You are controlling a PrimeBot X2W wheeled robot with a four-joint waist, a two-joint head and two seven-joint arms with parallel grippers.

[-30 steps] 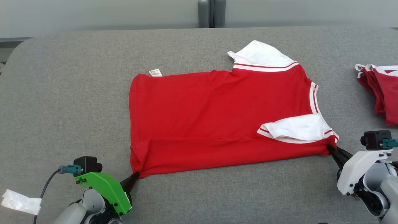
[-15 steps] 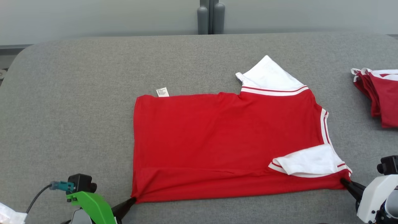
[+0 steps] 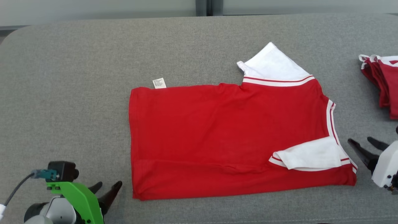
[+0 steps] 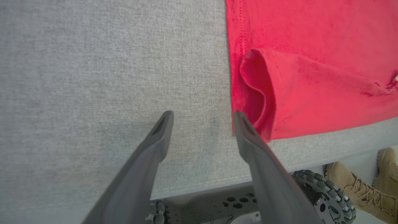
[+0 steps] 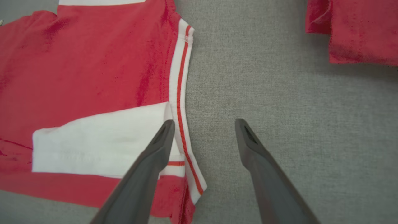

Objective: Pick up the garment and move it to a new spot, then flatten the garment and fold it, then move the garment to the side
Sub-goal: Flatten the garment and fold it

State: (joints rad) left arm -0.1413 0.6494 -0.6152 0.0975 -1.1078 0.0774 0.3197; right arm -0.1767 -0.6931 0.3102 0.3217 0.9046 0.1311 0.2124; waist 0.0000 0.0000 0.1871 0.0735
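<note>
Releasing: you just let go on both sides. A second ago each gripper pinched a near corner of the garment [image 3: 217, 133]; now neither touches it. Judged: the drag-out is done and folding comes next.
Grey surface [image 3: 77, 77]: padded top under the garment, bare on all sides of it.
Garment: spread flat mid-surface, hem at its left end, collar at its right end. The near edge looks doubled over, with a loose loop at the near-left corner in the left wrist view.
Red pile [image 3: 384, 84]: well apart, beyond the garment's collar end.
Far sleeve [image 3: 273, 65]: white, sticking out past the garment's far edge, not yet folded in.
Near sleeve [image 3: 311, 154]: white, folded on top of the garment by its near-right corner.
Left gripper [image 3: 108, 188]: jaws wide, holding nothing, just beside the garment's near-left corner, fingers pointing toward it, low over the surface.
Right gripper [image 3: 360, 143]: jaws wide, empty, just beside the collar end, fingers angled toward the garment. In its wrist view one finger overlaps the striped trim.
Tag [image 3: 159, 83]: small, white, peeking out at the garment's far-left corner.
</note>
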